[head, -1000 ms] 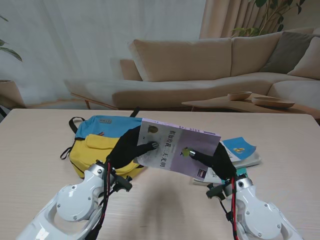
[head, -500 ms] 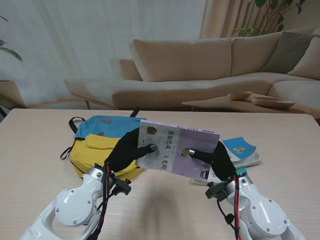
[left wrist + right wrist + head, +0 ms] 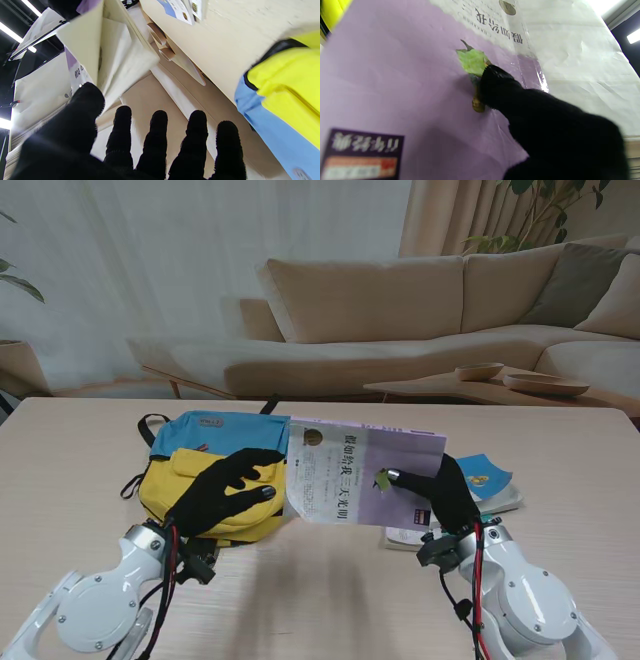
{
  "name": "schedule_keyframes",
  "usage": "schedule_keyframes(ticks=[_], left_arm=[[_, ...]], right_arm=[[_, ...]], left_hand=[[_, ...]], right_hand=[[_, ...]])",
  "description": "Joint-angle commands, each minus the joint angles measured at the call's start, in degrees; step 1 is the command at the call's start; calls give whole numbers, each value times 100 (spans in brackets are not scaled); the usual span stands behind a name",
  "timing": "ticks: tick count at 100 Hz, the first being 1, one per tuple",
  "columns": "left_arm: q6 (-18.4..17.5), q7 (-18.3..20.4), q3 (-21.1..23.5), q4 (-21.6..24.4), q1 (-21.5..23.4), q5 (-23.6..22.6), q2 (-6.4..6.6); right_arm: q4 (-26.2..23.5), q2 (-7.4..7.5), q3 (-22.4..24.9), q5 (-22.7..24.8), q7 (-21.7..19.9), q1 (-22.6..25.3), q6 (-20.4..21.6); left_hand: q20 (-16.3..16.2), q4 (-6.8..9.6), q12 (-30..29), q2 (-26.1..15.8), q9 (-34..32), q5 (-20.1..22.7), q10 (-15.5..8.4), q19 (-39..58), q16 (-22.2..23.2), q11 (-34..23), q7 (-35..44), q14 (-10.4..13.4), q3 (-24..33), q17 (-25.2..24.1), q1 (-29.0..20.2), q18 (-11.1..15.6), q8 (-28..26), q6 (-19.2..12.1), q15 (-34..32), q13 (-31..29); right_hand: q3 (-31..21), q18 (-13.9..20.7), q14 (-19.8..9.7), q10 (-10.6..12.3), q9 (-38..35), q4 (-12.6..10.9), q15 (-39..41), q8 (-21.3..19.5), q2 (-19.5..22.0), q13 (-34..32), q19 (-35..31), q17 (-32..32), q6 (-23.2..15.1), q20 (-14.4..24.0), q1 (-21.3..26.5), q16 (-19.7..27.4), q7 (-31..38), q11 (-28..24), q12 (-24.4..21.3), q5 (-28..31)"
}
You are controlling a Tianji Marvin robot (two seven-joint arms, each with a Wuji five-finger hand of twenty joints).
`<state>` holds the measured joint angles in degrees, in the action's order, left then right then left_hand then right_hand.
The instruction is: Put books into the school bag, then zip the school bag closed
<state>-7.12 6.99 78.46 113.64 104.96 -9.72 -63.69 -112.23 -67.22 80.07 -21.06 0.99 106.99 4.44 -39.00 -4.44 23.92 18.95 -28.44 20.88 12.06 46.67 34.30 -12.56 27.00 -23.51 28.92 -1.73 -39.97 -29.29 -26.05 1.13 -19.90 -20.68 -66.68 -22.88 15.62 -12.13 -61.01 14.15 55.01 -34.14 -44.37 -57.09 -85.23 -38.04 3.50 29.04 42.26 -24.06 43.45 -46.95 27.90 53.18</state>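
Observation:
The school bag [image 3: 195,442], blue with a yellow front pocket [image 3: 170,480], lies flat on the table at my left. My left hand [image 3: 225,492] hovers over the pocket, fingers spread and holding nothing; the left wrist view shows those fingers [image 3: 157,140] apart, the bag [image 3: 287,82] beside them. My right hand [image 3: 447,495] is shut on a purple and white book [image 3: 350,470], held up tilted just right of the bag. The right wrist view shows the thumb [image 3: 500,85] pressed on the purple cover [image 3: 395,87]. Whether the bag's zip is open is hidden.
More books [image 3: 485,480] lie stacked on the table at my right, partly behind the held book. Beyond the table's far edge stand a beige sofa [image 3: 400,310] and a low coffee table with bowls [image 3: 520,383].
My left hand has let go of the book and pulled left and back over the yellow pocket. The book now hangs from my right hand alone, shifted slightly right and more upright.

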Motion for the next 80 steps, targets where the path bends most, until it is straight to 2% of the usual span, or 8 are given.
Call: schedule_keyframes(ticks=[1,18,29,45,49,51,66,80], left_arm=[[14,104,137,120,72,-234,56],[135,390,505,140,99,-932,146],[186,666,686,38,-7,-1446,225],[16,1180,948,-150,-200,-2275,367],[-71,1326,1030,-180,-224,-2518,407],[-115,1365,1062,-200,-235,-2632,420],[-250,1539,1208,-358,-293,-3337,479],[-320,1423,1251,-536,-276,-4083,485]], right_arm=[[-19,-64,7,-52,-59,17,-23],[10,-73,31,-111,-55,1,-38],[29,-77,47,-147,-51,3,-16],[66,-86,102,-221,-54,9,-7],[84,-89,113,-233,-46,0,-3],[93,-91,118,-237,-44,-7,-4],[114,-106,160,-391,-53,-29,-68],[139,-103,175,-411,-86,-37,-98]], left_hand=[[43,141,-210,68,86,59,-238,-379,-159,204,-129,219,-176,-145,194,219,181,-278,253,147],[72,154,-204,68,261,-24,-328,-733,-225,223,-153,374,-153,-242,103,382,199,-320,433,318],[35,168,-112,30,473,-252,-401,-961,-221,147,-66,529,-126,-302,65,538,125,-359,515,494],[-49,184,3,62,716,-579,-552,-1203,-211,9,68,711,-22,-369,32,702,12,-467,564,674],[-60,186,45,63,756,-681,-729,-1279,-214,-71,96,761,4,-387,48,766,-13,-508,575,732],[-65,187,51,75,782,-700,-658,-1297,-216,-82,108,777,14,-390,51,779,-22,-511,578,748],[-66,195,29,64,985,-818,-702,-1386,-224,-59,156,846,124,-414,45,861,-57,-549,579,818],[-71,196,39,95,1037,-899,-756,-1438,-235,-98,196,883,213,-414,39,892,-75,-583,570,881]], right_hand=[[-533,-101,-85,8,-244,-1,389,-707,602,-418,-217,-69,-979,66,743,-173,1076,-280,179,954],[-541,-98,-88,13,-242,-8,401,-737,586,-399,-214,-47,-967,66,749,-169,1077,-282,182,953],[-546,-97,-80,6,-246,-12,408,-751,578,-369,-212,-30,-963,68,749,-170,1069,-281,180,959],[-547,-91,-82,10,-243,-13,420,-767,579,-372,-211,-11,-967,71,749,-170,1059,-283,181,966],[-547,-86,-85,8,-238,-13,420,-769,580,-369,-212,-6,-967,72,749,-169,1057,-283,181,966],[-547,-86,-88,10,-244,-13,420,-770,580,-368,-212,-5,-966,72,750,-169,1057,-288,184,967],[-557,-84,-74,2,-237,-17,435,-787,562,-343,-219,21,-949,81,758,-175,1057,-294,188,972],[-560,-85,-72,-5,-236,-19,453,-800,561,-343,-219,36,-947,88,756,-182,1053,-303,191,975]])
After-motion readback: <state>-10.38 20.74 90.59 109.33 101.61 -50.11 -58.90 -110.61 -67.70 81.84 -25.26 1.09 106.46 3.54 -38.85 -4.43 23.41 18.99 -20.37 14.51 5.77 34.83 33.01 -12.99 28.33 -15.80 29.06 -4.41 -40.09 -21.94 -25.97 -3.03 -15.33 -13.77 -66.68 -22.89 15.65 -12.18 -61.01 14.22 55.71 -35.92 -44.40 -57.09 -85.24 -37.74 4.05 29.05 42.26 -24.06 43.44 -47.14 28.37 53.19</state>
